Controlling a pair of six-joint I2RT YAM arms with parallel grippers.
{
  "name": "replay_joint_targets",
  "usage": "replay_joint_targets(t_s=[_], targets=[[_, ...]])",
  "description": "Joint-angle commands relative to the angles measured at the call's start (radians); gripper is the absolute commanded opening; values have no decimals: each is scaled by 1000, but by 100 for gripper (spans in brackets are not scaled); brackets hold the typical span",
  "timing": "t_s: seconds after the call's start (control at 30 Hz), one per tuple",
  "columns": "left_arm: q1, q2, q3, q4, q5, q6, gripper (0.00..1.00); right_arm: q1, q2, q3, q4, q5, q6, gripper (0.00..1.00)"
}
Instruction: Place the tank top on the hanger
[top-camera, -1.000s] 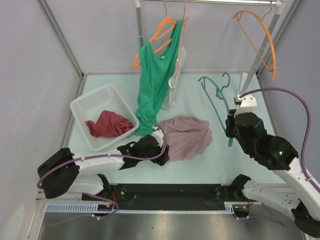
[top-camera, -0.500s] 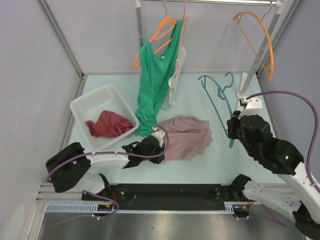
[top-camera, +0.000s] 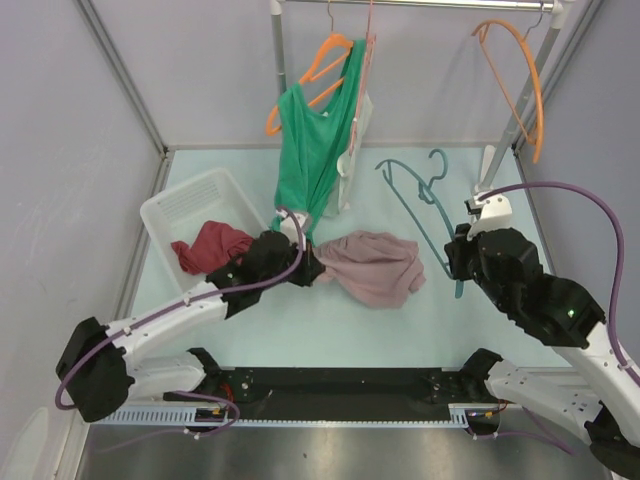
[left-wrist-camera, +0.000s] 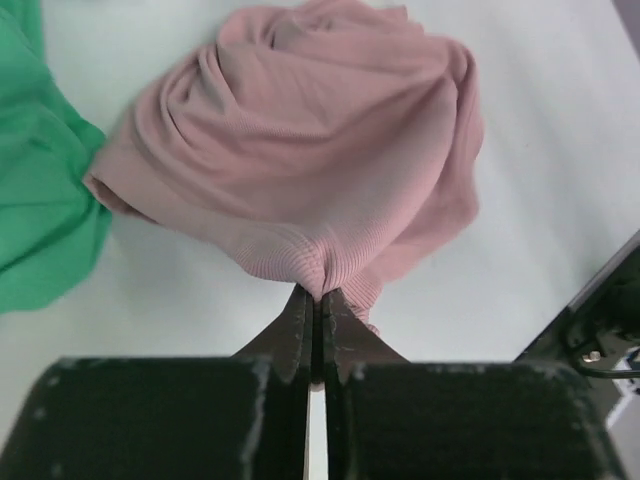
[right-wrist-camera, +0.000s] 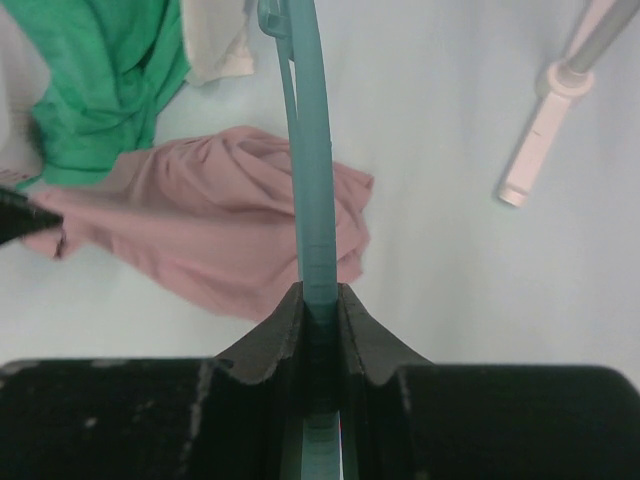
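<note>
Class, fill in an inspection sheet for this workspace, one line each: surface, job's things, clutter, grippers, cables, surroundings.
Surface: pale table.
Job's things: pink tank top crumpled on the table; teal hanger held tilted.
Clutter: white basket holding a red cloth; green top and orange hangers on the rail.
Grippers: left gripper shut on the tank top's edge; right gripper shut on the hanger.
Cables: purple cables loop along both arms.
Surroundings: grey walls.
</note>
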Motion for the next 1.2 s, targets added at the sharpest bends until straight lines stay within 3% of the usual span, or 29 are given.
replay_joint_targets(t_s=[0.0, 0.1, 0.27, 0.47, 0.63, 0.77, 0.9, 1.03, 1.17], targets=[[138, -5, 171, -204, 189, 65, 2, 3, -38, 6, 95, -153, -73, 0], [198, 25, 283, -312, 269, 135, 4, 2, -55, 11, 116, -219, -97, 0], [294, 107, 371, -331, 376, 220, 5, 2, -66, 18, 123, -291, -123, 0], [316, 180, 285, -266, 518, 194, 16, 2, -63, 11, 87, -242, -110, 0], [316, 211, 257, -252, 516, 207, 26, 0, -61, -17, 106, -262, -99, 0], [315, 265, 237, -249, 547, 197, 27, 2, -64, -35, 113, -273, -90, 0], [305, 285, 239, -249, 542, 194, 22, 0, -78, -46, 112, -273, -85, 0], [305, 240, 248, -233, 553, 200, 0, 0, -94, -35, 90, -284, -105, 0], [311, 177, 315, -220, 507, 181, 0, 2, -106, -3, 49, -328, -131, 0]])
